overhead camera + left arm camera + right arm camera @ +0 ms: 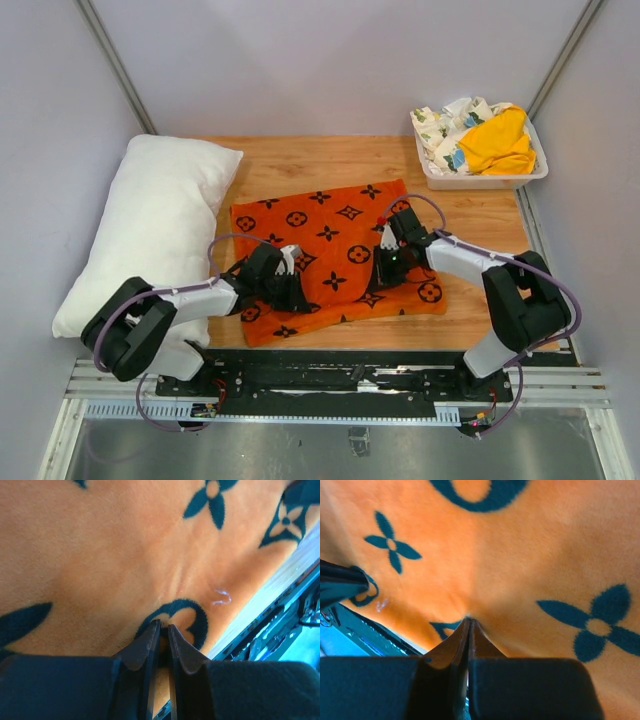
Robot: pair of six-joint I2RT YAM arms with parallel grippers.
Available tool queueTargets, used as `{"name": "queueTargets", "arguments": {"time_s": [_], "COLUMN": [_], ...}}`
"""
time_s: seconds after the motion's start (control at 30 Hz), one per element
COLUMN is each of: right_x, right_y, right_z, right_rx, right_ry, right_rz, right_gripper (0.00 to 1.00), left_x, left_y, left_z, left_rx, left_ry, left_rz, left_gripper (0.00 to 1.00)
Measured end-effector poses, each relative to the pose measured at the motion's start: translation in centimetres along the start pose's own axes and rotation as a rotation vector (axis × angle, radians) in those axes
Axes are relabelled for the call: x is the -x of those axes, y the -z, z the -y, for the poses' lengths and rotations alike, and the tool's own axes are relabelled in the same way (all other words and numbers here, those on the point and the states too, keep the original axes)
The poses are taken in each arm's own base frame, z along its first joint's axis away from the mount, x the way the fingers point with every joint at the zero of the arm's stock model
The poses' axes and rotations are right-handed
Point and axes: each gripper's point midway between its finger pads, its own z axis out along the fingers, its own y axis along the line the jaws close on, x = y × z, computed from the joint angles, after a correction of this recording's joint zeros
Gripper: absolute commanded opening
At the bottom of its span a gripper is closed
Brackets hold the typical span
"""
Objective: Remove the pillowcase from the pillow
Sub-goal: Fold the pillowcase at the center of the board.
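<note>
An orange pillowcase [335,235] lies flat mid-table, its long axis running nine to three o'clock, with the left gripper [164,630] and right gripper [469,622] each at its fabric and the bare white pillow [150,225] at nine o'clock, nearer the left arm.

Pillowcase [340,232] orange w/ blk flower motifs; pillow [150,220] plain white.

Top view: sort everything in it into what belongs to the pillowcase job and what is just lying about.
Job:
- pillowcase, spread flat
- pillow, bare, at the left
- left gripper and right gripper, each at the pillowcase

Lying about:
- bin, far right corner
- yellow cloth, in the bin
- floral cloth, in the bin
</note>
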Motion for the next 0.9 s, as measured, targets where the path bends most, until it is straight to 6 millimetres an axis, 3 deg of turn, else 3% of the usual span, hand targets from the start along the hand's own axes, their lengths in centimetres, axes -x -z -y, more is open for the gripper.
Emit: {"name": "queueTargets", "arguments": {"time_s": [0.1, 0.2, 0.37, 0.47, 0.53, 0.57, 0.6, 0.63, 0.7, 0.73, 0.8, 0.9], "right_x": [-1.2, -1.7, -1.5, -1.2, -0.7, -0.1, 0.8, 2.1, 5.8, 8.2, 13.2, 19.8], "right_y": [-0.2, 0.3, 1.9, 2.5, 3.0, 3.5, 4.0, 4.7, 6.5, 7.7, 10.1, 12.5], "right_z": [1.5, 4.3, 7.3, 7.9, 8.1, 8.1, 8.0, 7.9, 7.1, 6.6, 5.3, 4.0], "right_rx": [0.009, -0.002, -0.016, -0.047, -0.068, -0.081, -0.093, -0.102, -0.11, -0.113, -0.108, -0.103], "right_ry": [-0.048, -0.154, -0.29, -0.299, -0.285, -0.272, -0.258, -0.245, -0.197, -0.168, -0.117, -0.068], "right_rz": [-0.023, -0.017, 0.038, 0.065, 0.091, 0.114, 0.143, 0.18, 0.282, 0.345, 0.474, 0.626], "right_gripper": [0.01, 0.01, 0.02, 0.22, 0.45, 0.57, 0.66, 0.71, 0.74, 0.75, 0.75, 0.74], "left_x": [-0.4, -0.9, -0.5, 0.4, 1.7, 3.0, 4.4, 6.3, 11.1, 14.4, 19.8, 26.0], "left_y": [0.4, 1.1, 3.3, 4.4, 5.1, 5.4, 5.6, 5.9, 6.6, 7.6, 9.1, 10.7], "left_z": [0.1, -0.7, -4.0, -5.4, -5.6, -5.4, -5.1, -4.8, -3.8, -4.5, -6.4, -10.6], "left_rx": [-0.016, 0.018, 0.119, 0.179, 0.221, 0.238, 0.249, 0.258, 0.249, 0.252, 0.262, 0.319], "left_ry": [0.04, 0.1, 0.265, 0.318, 0.318, 0.307, 0.29, 0.272, 0.228, 0.244, 0.267, 0.295], "left_rz": [0.012, 0.047, 0.138, 0.19, 0.207, 0.221, 0.241, 0.266, 0.333, 0.394, 0.489, 0.583], "left_gripper": [0.23, 0.23, 0.29, 0.36, 0.46, 0.57, 0.76, 0.87, 0.92, 0.92, 0.92, 0.91]}}
